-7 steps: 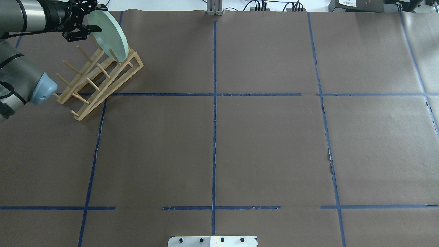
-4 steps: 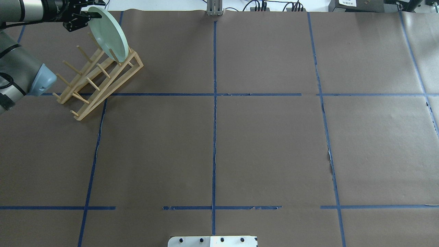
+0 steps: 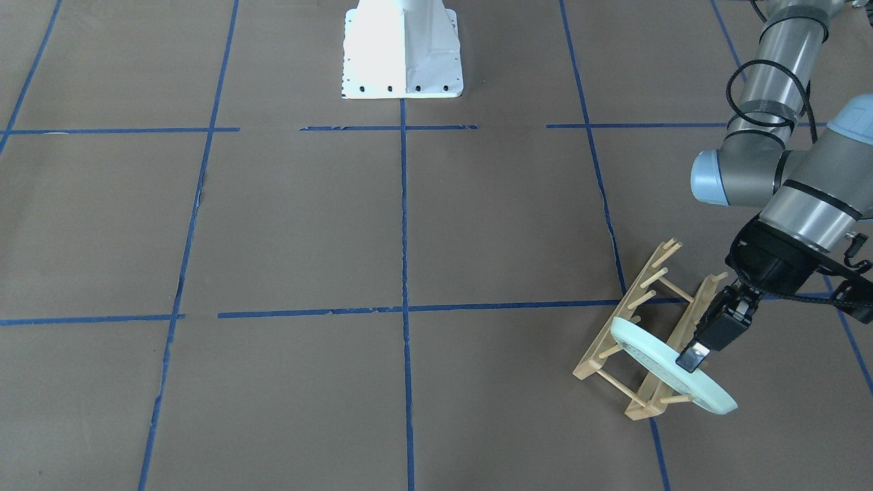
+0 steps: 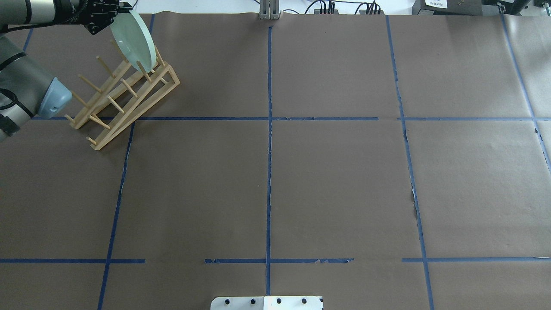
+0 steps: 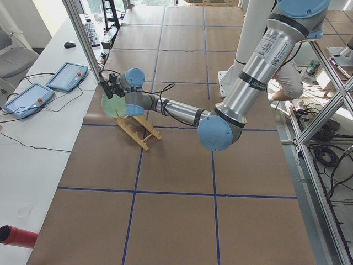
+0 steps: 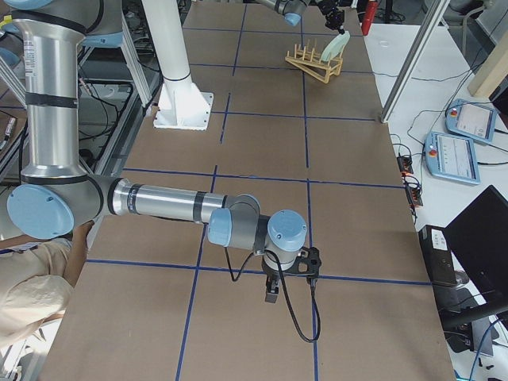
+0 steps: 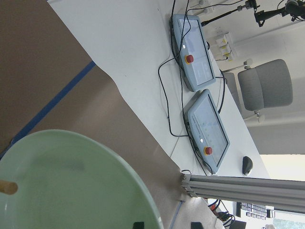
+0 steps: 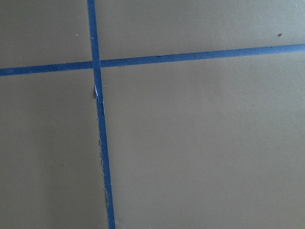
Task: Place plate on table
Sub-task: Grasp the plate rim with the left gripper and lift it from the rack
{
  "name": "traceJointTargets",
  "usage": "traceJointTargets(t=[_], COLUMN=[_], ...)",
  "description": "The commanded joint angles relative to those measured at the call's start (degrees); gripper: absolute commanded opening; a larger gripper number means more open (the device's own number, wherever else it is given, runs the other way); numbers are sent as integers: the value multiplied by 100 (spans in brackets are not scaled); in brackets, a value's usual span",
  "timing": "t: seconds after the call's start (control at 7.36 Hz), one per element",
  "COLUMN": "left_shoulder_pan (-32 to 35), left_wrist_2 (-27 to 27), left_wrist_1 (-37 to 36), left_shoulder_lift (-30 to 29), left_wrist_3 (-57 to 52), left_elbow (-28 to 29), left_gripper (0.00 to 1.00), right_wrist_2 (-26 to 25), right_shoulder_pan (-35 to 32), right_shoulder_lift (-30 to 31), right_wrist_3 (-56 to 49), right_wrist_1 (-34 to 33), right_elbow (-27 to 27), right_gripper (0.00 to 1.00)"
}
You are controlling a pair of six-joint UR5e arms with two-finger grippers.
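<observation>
The pale mint-green plate [image 4: 134, 41] stands on edge, tilted, between the pegs at the far end of the wooden rack [image 4: 125, 92] on the table [image 4: 335, 181]. My left gripper [image 4: 122, 8] is shut on the plate's upper rim. In the front-facing view one finger [image 3: 694, 356] lies over the plate's face [image 3: 655, 365]. The left wrist view shows the plate [image 7: 71, 181] filling the lower left, with a peg tip [image 7: 7, 187] against it. My right gripper [image 6: 271, 292] hangs low over the table near the robot's right end; I cannot tell whether it is open.
The white robot base [image 3: 401, 51] is at the table's near-robot edge. Past the far edge behind the rack is a white bench with two teach pendants [image 7: 202, 95], cables and an aluminium post [image 5: 85, 41]. The right wrist view shows only paper and blue tape [image 8: 97, 95].
My left gripper has moved up and toward the far edge at the plate's upper rim. The plate has risen a little with it and stands more upright. The rack has shifted slightly.
</observation>
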State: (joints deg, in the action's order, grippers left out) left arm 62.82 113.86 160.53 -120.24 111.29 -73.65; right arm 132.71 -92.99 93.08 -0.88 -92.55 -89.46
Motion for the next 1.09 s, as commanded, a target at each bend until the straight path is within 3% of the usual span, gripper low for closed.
traceJointTargets(t=[0.0, 0.41, 0.54, 0.81, 0.95], left_shoulder_pan=[229, 301, 241, -48, -563], left_wrist_2=[74, 75, 66, 40, -47], left_wrist_1=[-22, -74, -631, -2456, -3492], left_shoulder_lift=[0, 0, 0, -130, -375], left_wrist_3=[24, 1189, 1280, 1203, 1046], left_elbow=[-376, -1376, -1806, -2607, -2706], left_gripper=[0, 0, 0, 0, 0], right_wrist_2=[0, 0, 0, 0, 0], right_shoulder_pan=[0, 0, 0, 0, 0], right_shoulder_lift=[0, 0, 0, 0, 0], right_wrist_3=[0, 0, 0, 0, 0], right_wrist_1=[0, 0, 0, 0, 0], right_elbow=[-1, -1, -1, -1, -1], right_gripper=[100, 100, 100, 100, 100])
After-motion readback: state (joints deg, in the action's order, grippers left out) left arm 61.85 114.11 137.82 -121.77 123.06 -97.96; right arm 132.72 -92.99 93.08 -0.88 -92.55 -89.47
